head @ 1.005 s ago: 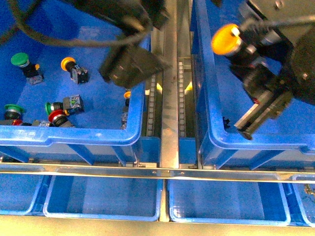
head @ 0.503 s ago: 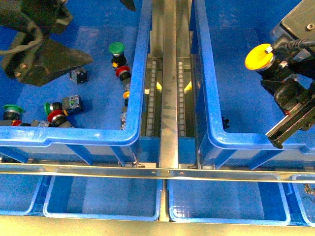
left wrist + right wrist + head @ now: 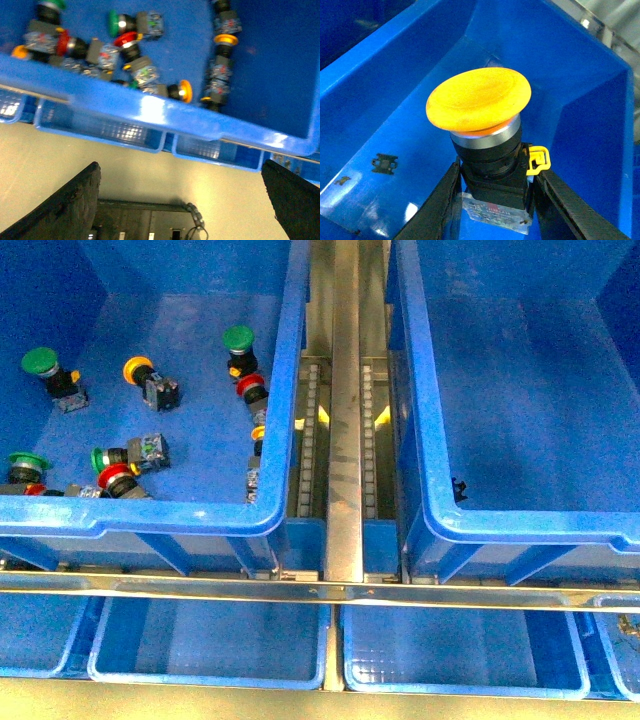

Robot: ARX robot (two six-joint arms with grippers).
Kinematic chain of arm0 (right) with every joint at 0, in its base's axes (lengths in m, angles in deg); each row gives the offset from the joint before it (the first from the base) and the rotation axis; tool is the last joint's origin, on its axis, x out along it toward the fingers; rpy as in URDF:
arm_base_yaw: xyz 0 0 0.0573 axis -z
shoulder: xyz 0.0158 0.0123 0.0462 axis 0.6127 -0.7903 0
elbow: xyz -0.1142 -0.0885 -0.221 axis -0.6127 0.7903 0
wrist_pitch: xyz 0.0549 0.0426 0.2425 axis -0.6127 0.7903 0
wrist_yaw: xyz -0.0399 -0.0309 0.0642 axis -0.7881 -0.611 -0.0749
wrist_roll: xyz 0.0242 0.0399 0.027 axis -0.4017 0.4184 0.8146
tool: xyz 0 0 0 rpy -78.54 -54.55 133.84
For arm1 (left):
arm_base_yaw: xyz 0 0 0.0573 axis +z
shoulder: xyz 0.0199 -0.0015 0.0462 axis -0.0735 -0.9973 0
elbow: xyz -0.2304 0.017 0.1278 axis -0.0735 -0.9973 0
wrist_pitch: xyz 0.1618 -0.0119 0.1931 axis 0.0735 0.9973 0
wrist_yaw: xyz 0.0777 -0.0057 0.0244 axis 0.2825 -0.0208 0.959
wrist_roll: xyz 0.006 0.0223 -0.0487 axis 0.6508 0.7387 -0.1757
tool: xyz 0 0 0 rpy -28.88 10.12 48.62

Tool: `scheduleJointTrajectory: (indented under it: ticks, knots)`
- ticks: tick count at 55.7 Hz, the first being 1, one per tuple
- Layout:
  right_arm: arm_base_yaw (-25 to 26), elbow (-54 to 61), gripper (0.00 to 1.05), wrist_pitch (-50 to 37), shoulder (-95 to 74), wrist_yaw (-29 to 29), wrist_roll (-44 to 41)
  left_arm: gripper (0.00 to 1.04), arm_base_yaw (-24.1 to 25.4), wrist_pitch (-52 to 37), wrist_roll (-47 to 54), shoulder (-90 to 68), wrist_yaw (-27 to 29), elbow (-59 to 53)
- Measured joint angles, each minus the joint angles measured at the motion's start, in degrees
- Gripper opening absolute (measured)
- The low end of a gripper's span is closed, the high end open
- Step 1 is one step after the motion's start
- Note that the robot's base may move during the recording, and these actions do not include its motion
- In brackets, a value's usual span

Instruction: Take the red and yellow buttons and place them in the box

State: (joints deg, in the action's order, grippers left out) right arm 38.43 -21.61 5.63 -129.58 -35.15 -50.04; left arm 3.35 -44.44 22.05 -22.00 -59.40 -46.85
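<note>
Right gripper black fingers clamped on the blocky body of a yellow mushroom-cap push-button, cap upward, axis upright, above deep blue plastic crate. Left gripper jaws wide apart, holding nothing.

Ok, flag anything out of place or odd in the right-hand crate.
A small black piece lies alone on the right crate floor near its front left corner; it looks like a loose fragment. Otherwise nothing stands out.
</note>
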Motion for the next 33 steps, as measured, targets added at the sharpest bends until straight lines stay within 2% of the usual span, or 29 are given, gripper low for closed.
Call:
scheduleJointTrajectory:
  ticks: [4, 6, 9, 12, 16, 19, 25, 33]
  knots:
    - [0.66, 0.96, 0.32, 2.58, 3.82, 0.02, 0.92, 0.97, 2.95, 2.93, 2.25, 4.81, -0.15, -1.53]
    - [0.94, 1.55, 0.32, 3.98, 5.77, 0.0, 1.42, 0.94, 2.95, -0.76, 4.59, 7.08, 1.88, -3.85]
    - [1.33, 2.82, 0.32, 6.43, 9.01, 0.17, 2.25, 0.85, 1.97, -15.06, 8.74, 11.65, 6.27, -10.25]
    - [1.81, 4.0, 0.32, 9.33, 12.28, 0.39, 3.5, 0.76, 1.38, -26.67, 12.74, 16.39, 7.08, -15.5]
    - [2.4, 5.29, 0.32, 12.79, 16.09, 0.35, 4.92, 0.64, 0.92, -34.67, 15.91, 21.03, 7.41, -17.11]
    - [2.91, 6.34, 0.32, 15.98, 19.39, 0.46, 6.34, 0.56, 0.92, -35.15, 17.07, 23.21, 7.65, -17.18]
    - [4.33, 7.85, 0.32, 22.43, 26.01, 1.03, 9.75, 0.35, 0.92, -32.15, 18.51, 27.02, 7.74, -17.18]
    - [5.97, 8.48, 0.32, 26.73, 31.12, 3.06, 11.37, 0.12, 0.92, -28.7, 18.82, 30.38, 7.96, -17.18]
